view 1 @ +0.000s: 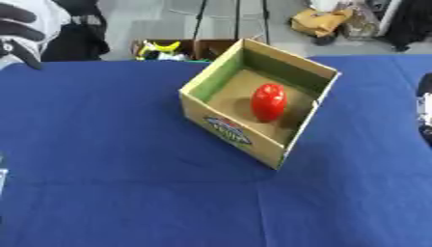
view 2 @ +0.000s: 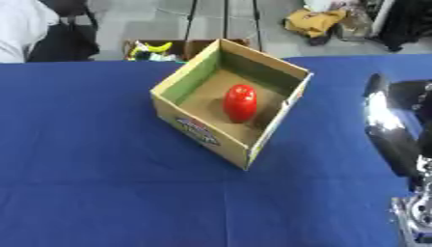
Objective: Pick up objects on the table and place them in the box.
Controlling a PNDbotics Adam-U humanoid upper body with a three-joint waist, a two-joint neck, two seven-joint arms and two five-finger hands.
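An open cardboard box [view 1: 226, 126] with green inner flaps and a printed label on its front wall stands turned at an angle in the middle of the blue table [view 1: 110, 159]. Inside it, a red, egg-shaped object [view 1: 268, 102] rests on the box floor, near its middle. My right arm, black with silver parts [view 2: 395, 129], rises along the right edge of the right eye view, to the right of the box and apart from it. Its hand is not clear enough to read. My left hand shows only at the top left corner of the left eye view.
Beyond the table's far edge, an open carton [view 1: 173, 48] with yellow and green items stands on the floor, and a tan bag [view 1: 319, 21] lies further back. Blue cloth stretches in front of and left of the box.
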